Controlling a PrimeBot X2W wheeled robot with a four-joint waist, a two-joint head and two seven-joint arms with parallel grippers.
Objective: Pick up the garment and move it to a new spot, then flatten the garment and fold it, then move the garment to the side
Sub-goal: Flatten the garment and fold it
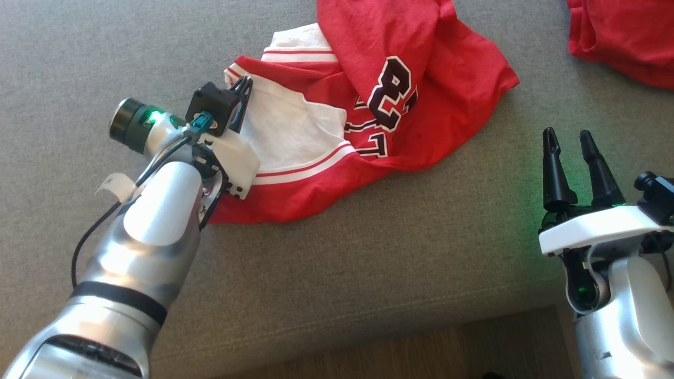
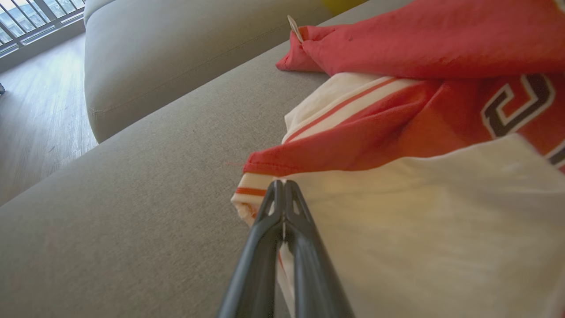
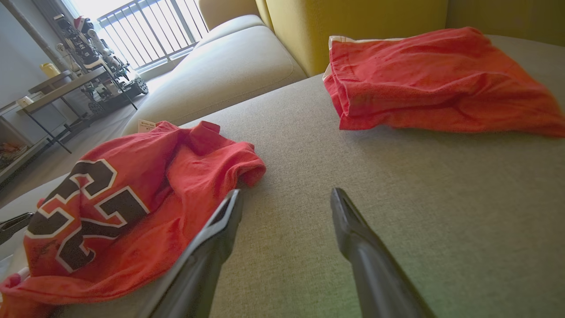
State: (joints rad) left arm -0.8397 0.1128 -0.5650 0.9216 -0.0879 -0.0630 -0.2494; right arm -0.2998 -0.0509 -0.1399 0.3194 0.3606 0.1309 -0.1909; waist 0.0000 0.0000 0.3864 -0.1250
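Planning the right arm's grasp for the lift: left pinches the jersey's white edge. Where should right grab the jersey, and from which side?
Take the red corner of the jersey, the part nearest the right gripper. It juts out past the crumpled body, lies low on the couch, and is far from the left gripper. Probably come from the right, fingers low, open jaws straddling its edge.

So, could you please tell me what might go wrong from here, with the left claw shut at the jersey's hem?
1. The left claw pinches only the white edge beside the striped hem of the crumpled red-and-white fabric jersey; it could slip free on lifting.
2. The jersey lies bunched and folded over itself, so a one-corner lift may leave it twisted.
3. The open right claw is apart from it, giving no second hold.
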